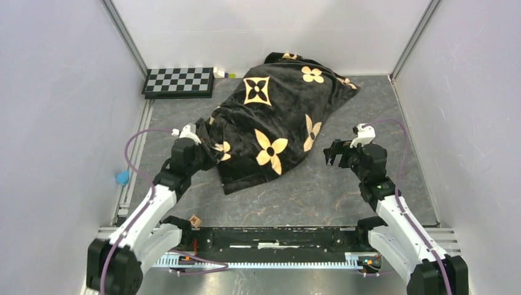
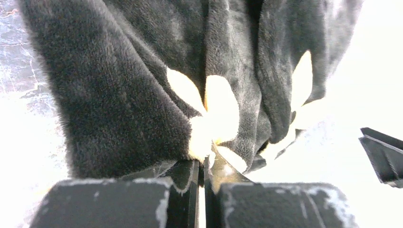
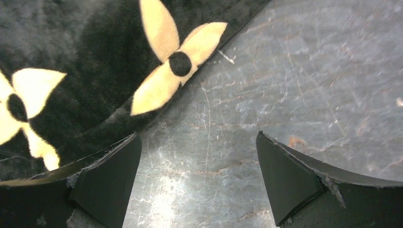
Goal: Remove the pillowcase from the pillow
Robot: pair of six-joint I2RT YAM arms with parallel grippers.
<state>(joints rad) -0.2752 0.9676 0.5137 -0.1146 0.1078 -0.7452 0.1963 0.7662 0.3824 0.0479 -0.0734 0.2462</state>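
Pillowcase (image 1: 276,117) is lying as a bulging heap from the bench centre back to the far edge, with a flatter flap trailing toward the near edge. Pillow is not showing; the fabric is covering it.

Left gripper (image 1: 203,149) is sitting at the heap's left side, toward the left edge, and is pinching a fold of pillowcase beside a tan petal.

Right gripper (image 1: 332,153) is hovering just right of the heap, toward the right edge. Its jaws are standing wide over bare bench (image 3: 285,85), with one finger (image 3: 109,180) just beside the fabric hem.

Checkerboard (image 1: 179,81) is resting in the far left corner.
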